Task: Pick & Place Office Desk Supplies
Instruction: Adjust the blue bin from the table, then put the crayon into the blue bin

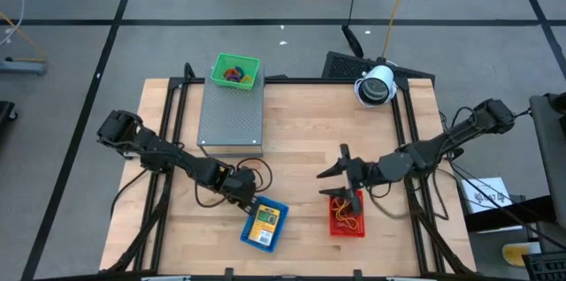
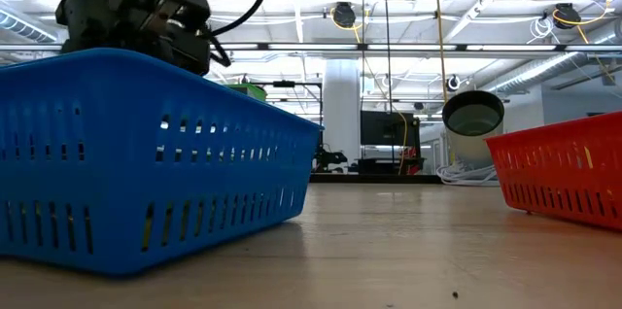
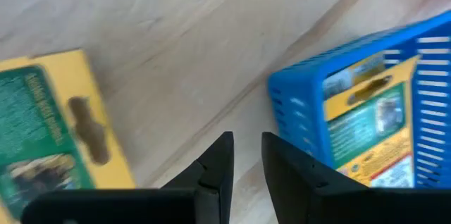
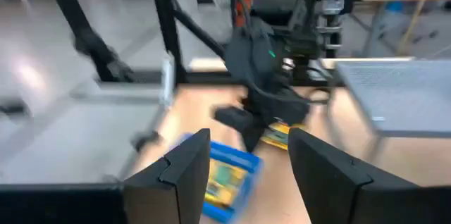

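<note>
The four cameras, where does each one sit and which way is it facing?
High view: overhead, straight down on the table; both arms show.
Low view: tabletop height, level across; blue basket, red basket, left gripper above.
Left wrist view: down past the left gripper, narrowly parted, at a yellow packet.
Right wrist view: past the open right gripper toward the left arm.
All share the blue basket.

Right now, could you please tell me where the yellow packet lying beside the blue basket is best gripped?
I would come straight down from above and pinch the yellow packet across its width, just behind the hang-slot end. It lies flat on the wooden table, apart from the blue basket, so that end looks clear.
</note>
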`<state>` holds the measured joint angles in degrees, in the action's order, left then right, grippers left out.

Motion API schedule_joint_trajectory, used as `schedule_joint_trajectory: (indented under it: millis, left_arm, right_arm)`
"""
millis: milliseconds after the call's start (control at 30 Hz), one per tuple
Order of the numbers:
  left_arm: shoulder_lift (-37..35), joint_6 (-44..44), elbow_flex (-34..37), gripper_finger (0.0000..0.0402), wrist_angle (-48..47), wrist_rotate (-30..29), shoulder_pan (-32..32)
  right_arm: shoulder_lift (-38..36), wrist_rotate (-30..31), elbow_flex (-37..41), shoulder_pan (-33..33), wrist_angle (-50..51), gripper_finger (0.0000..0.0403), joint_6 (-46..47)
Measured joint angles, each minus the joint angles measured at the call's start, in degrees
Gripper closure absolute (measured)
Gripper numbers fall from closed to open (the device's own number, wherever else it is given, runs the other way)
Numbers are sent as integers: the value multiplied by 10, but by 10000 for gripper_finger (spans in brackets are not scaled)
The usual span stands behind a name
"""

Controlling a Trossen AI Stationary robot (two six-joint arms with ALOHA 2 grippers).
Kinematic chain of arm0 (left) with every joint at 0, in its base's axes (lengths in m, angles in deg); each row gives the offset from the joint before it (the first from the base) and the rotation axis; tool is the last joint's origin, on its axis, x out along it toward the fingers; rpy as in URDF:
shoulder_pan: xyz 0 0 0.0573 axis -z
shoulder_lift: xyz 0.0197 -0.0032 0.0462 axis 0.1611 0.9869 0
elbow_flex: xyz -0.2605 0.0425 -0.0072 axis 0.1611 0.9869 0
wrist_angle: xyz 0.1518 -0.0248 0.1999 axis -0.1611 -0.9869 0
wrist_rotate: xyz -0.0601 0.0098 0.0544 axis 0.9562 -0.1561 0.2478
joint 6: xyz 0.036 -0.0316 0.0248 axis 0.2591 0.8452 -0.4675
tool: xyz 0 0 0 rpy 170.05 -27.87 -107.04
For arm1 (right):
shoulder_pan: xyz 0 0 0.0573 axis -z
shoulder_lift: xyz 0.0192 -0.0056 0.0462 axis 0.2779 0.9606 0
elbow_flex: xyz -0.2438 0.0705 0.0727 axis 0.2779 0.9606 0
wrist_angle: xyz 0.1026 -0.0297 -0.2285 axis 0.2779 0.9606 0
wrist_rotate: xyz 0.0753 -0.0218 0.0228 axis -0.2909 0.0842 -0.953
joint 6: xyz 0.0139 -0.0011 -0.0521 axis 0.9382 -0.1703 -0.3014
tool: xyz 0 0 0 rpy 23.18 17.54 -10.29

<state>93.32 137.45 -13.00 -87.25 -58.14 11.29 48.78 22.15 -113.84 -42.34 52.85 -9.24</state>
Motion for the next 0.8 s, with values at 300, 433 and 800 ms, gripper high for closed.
schedule_joint_trajectory:
  millis: [300, 433, 800]
  left_arm:
    - [0, -1, 0, 321, 55, 0, -14]
    - [0, -1, 0, 321, 69, -2, -24]
    - [0, 2, 0, 321, 69, -4, -42]
  right_arm:
    - [-179, -52, 76, 119, 102, 222, -54]
    - [-264, -149, 171, 193, 51, 222, -41]
    - [-379, -212, 356, 273, -134, 222, -104]
